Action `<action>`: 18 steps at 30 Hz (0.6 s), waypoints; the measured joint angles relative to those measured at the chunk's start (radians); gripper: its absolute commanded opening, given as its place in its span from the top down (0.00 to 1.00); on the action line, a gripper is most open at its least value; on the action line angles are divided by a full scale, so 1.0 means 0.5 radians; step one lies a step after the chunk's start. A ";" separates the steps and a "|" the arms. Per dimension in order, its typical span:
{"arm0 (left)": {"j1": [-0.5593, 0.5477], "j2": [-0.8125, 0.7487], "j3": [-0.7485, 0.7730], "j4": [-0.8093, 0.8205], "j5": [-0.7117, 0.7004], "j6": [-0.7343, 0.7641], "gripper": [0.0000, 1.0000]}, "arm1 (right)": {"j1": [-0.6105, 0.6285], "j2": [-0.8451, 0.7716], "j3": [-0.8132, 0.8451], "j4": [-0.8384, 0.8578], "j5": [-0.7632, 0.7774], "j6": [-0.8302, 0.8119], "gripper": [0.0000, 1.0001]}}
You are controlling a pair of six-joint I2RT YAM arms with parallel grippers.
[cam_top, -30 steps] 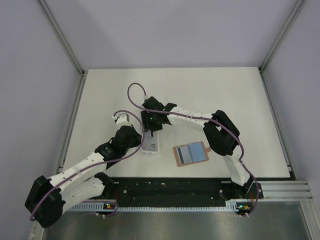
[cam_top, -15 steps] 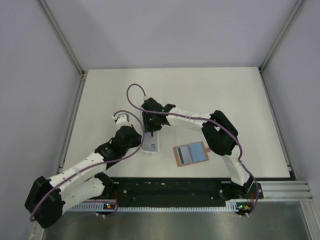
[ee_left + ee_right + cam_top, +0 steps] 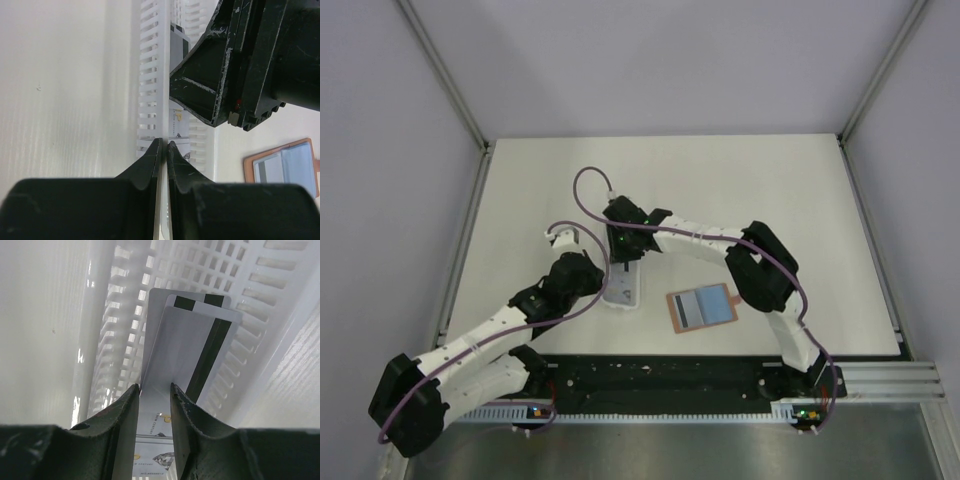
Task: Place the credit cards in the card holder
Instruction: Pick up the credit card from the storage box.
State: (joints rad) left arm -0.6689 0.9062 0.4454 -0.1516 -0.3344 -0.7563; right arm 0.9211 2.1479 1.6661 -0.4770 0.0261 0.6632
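Lying open by the near edge of the tabletop [image 3: 770, 190], right of centre, is one orange-brown wallet [image 3: 703, 308]. Just left of it sits one white slotted tray [image 3: 150, 75], a wall's near end clenched by the left gripper [image 3: 164, 144]. In the tray at least two cards [image 3: 185, 340] lie overlapping, one dark-striped. The right gripper [image 3: 154, 390] straddles the striped one, jaws partly apart; whether they pinch it I cannot tell.

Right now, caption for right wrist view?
Right claw straddles striped cards in the slotted white tray.
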 measured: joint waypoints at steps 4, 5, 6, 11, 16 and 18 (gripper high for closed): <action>-0.003 -0.002 0.000 -0.001 0.009 0.000 1.00 | 0.000 -0.037 -0.040 -0.005 0.033 -0.002 0.69; -0.003 -0.002 0.000 -0.001 0.009 0.000 1.00 | 0.000 -0.045 -0.047 -0.004 0.042 -0.002 0.70; -0.004 -0.002 0.000 -0.001 0.009 0.000 1.00 | -0.001 -0.050 -0.047 -0.005 0.052 -0.003 0.70; -0.004 -0.013 0.000 -0.002 0.011 0.000 1.00 | -0.001 -0.098 -0.091 0.004 0.074 -0.010 0.70; -0.004 -0.015 0.000 -0.006 0.011 0.002 1.00 | -0.001 -0.153 -0.125 0.010 0.104 -0.016 0.72; -0.004 -0.015 0.000 -0.010 0.007 0.001 1.00 | -0.001 -0.172 -0.137 0.009 0.118 -0.017 0.73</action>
State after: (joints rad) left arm -0.6708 0.8986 0.4454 -0.1566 -0.3309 -0.7559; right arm 0.9207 2.0617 1.5978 -0.4725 0.0853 0.6548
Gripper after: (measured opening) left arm 0.097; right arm 0.285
